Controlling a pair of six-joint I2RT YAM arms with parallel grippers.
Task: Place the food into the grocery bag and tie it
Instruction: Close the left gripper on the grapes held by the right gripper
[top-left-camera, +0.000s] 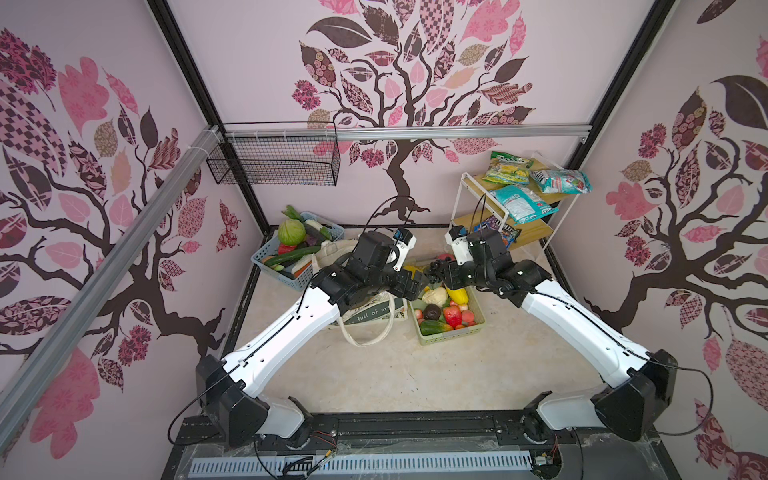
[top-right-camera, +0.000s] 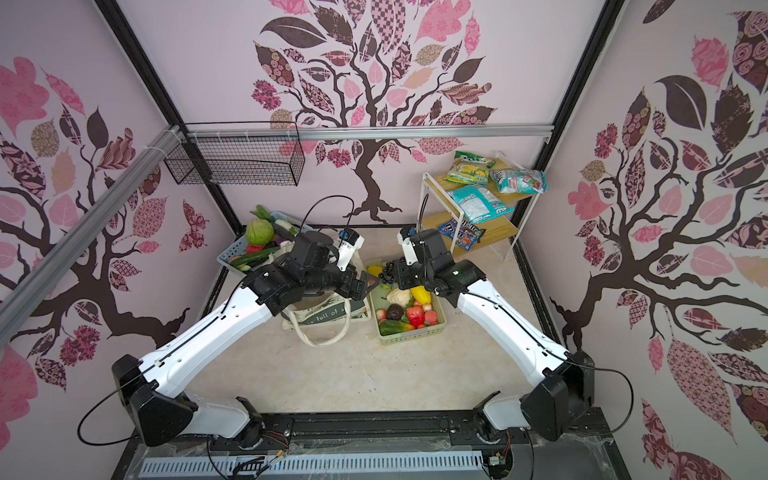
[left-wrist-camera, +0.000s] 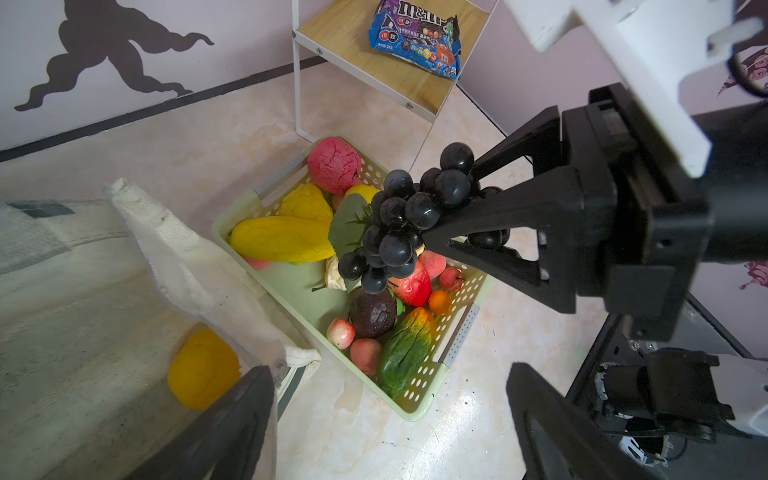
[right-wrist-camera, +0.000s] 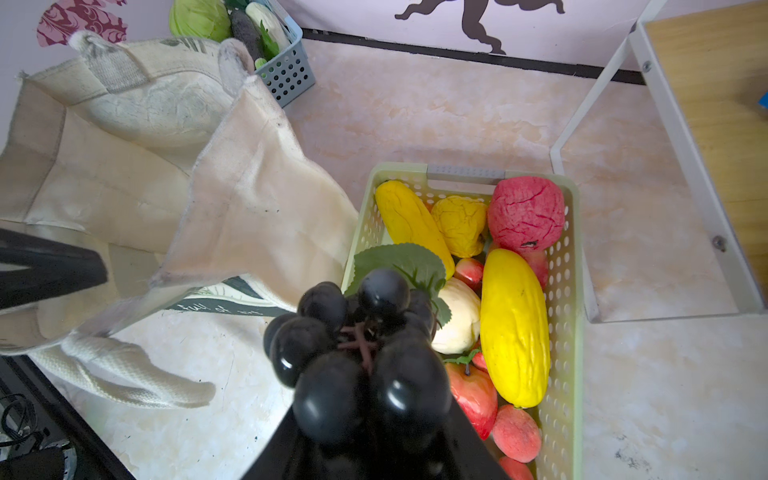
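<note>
My right gripper (left-wrist-camera: 453, 199) is shut on a dark grape bunch (left-wrist-camera: 399, 224) with a green leaf, held up over the pale-green basket (left-wrist-camera: 415, 411), on its side toward the bag. The same grape bunch (right-wrist-camera: 357, 345) fills the space between my right fingers. The cream grocery bag (right-wrist-camera: 124, 174) lies open beside the basket, and a yellow-orange fruit (left-wrist-camera: 203, 370) lies inside it. My left gripper (left-wrist-camera: 386, 374) is open, held up between the bag and the basket. More food fills the basket: yellow fruits (right-wrist-camera: 515, 328) and a red bumpy fruit (right-wrist-camera: 525, 214).
A blue basket (top-left-camera: 286, 278) with a green cabbage (top-left-camera: 291, 231) and cucumbers stands at the back left. A white-framed wooden shelf (top-left-camera: 528, 232) with snack packets stands at the back right. A black wire basket (top-left-camera: 274, 162) hangs on the back wall.
</note>
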